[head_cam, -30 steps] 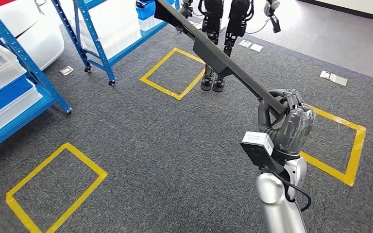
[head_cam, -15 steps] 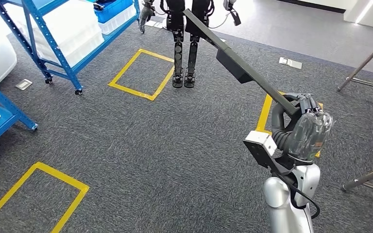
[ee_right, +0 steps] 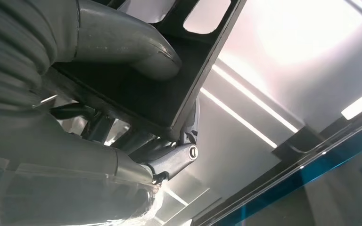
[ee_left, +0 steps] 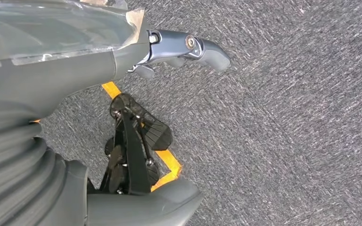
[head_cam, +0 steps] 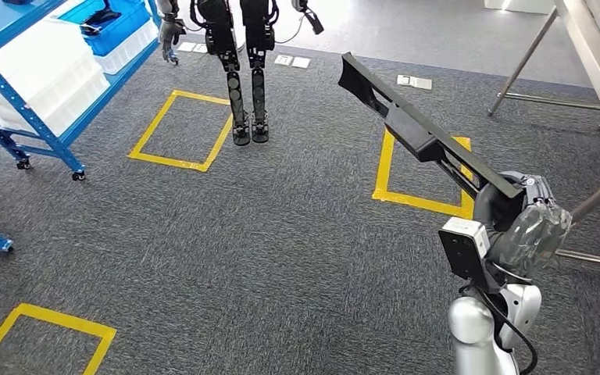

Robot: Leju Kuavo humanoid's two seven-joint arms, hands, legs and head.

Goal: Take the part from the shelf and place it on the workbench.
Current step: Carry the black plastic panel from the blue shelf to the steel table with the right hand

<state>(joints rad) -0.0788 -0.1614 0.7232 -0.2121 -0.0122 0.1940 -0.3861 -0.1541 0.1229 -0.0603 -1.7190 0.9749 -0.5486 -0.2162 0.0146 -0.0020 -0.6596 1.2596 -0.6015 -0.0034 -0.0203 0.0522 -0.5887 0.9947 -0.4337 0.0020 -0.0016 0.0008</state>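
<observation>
one part (head_cam: 422,134) (long, black), right hand (head_cam: 527,223) gripping

grey carpet (head_cam: 281,234), yellow floor squares (head_cam: 178,129), another robot (head_cam: 242,70)

The head view has panned across the floor: the blue shelf (head_cam: 43,70) has shifted toward the 10 o'clock corner, and the other robot (head_cam: 238,70) standing on the carpet has shifted from 12–1 o'clock to about 11 o'clock. A desk (head_cam: 594,55) with metal legs has come into view at 2 o'clock. The right hand (head_cam: 527,223), gripping the long black part (head_cam: 418,133), now sits lower and farther toward 4 o'clock, the part's far end pointing to about 12 o'clock.
</observation>
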